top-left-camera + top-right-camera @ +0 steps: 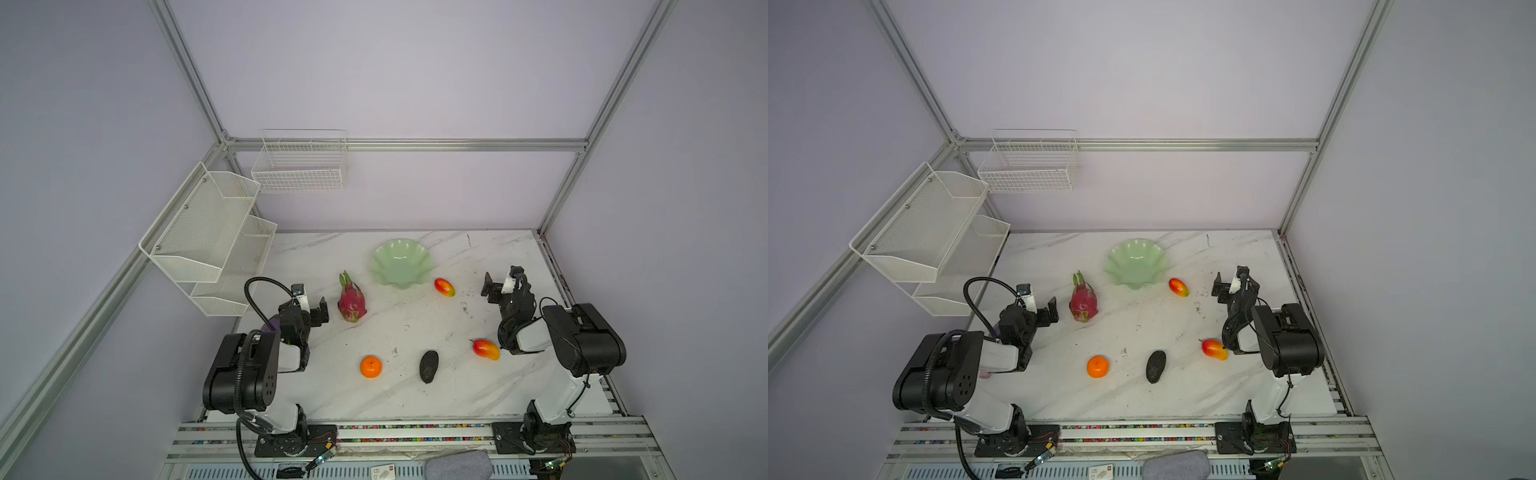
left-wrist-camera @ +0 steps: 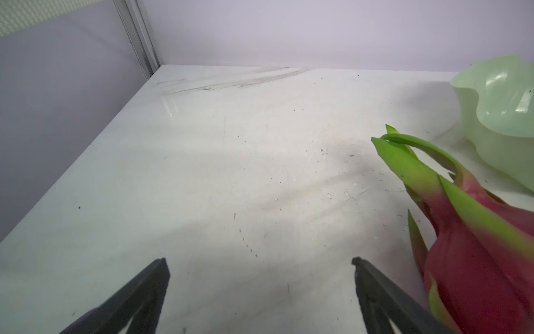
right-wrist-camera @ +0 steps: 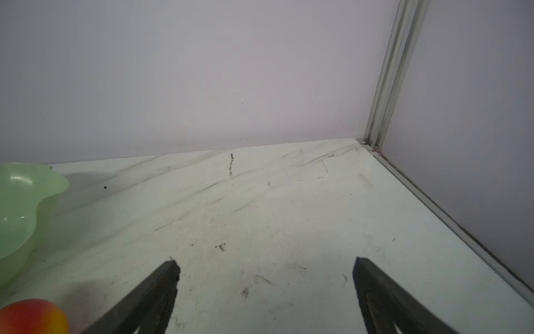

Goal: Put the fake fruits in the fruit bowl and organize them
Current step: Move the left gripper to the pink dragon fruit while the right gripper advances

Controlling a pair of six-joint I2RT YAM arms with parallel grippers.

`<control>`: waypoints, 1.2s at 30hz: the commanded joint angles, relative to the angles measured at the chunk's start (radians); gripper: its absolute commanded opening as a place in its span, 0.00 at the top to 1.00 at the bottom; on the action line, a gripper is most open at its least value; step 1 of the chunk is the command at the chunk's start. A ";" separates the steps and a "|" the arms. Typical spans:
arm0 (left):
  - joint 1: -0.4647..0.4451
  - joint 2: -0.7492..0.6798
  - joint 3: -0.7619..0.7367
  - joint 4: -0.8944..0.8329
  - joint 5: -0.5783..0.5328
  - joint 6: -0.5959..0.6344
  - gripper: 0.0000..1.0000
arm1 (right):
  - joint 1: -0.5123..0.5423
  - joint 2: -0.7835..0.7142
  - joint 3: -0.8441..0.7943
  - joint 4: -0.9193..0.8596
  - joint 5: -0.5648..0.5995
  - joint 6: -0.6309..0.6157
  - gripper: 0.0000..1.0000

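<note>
Both pairs of jaws stand wide and empty, likely readied for a first pick. The dragon fruit (image 1: 351, 301) lies just outside the left jaws and one mango (image 1: 444, 287) just beside the right jaws. The bowl (image 1: 424, 266) is beyond and between both, with nothing in it. The orange (image 1: 370, 366), avocado (image 1: 429, 366) and second mango (image 1: 486, 349) sit on the table (image 1: 415, 399) nearer the front edge.

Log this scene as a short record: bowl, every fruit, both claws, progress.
fruit bowl: upright, empty, toward the back of the table
dragon fruit: on the table, left of the bowl in both top views, beside the left claw
far mango: on the table, beside the bowl's right edge
near mango: on the table, by the right arm
orange: on the table, front left
avocado: on the table, right of the orange
left claw: open, empty
right claw: open, empty
progress: no fruit in the bowl yet
</note>
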 commanded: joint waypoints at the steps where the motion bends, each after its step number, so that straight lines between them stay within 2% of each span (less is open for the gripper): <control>1: -0.004 -0.002 0.059 0.033 0.005 0.021 0.00 | -0.003 -0.010 0.008 0.016 -0.001 -0.005 0.03; 25: -0.005 -0.004 0.058 0.033 0.005 0.021 0.00 | -0.002 -0.012 0.007 0.017 -0.002 -0.006 0.03; 28: -0.006 -0.041 0.056 0.022 0.009 0.026 0.02 | 0.004 -0.080 -0.011 0.002 0.016 -0.011 0.03; 30: -0.015 -0.137 0.070 -0.099 -0.038 0.014 0.03 | 0.007 -0.228 -0.003 -0.154 0.030 0.015 0.03; 31: -0.023 -0.215 0.097 -0.214 -0.094 -0.013 0.03 | 0.007 -0.309 0.021 -0.279 0.041 0.058 0.03; 33: -0.032 -0.314 0.179 -0.452 -0.185 -0.124 0.03 | 0.008 -0.411 0.065 -0.458 0.006 0.108 0.03; 35: -0.051 -0.392 0.256 -0.668 -0.166 -0.232 0.08 | 0.011 -0.487 0.112 -0.608 -0.039 0.144 0.03; 36: -0.075 -0.424 0.287 -0.734 -0.164 -0.242 0.09 | 0.011 -0.508 0.134 -0.672 -0.058 0.170 0.03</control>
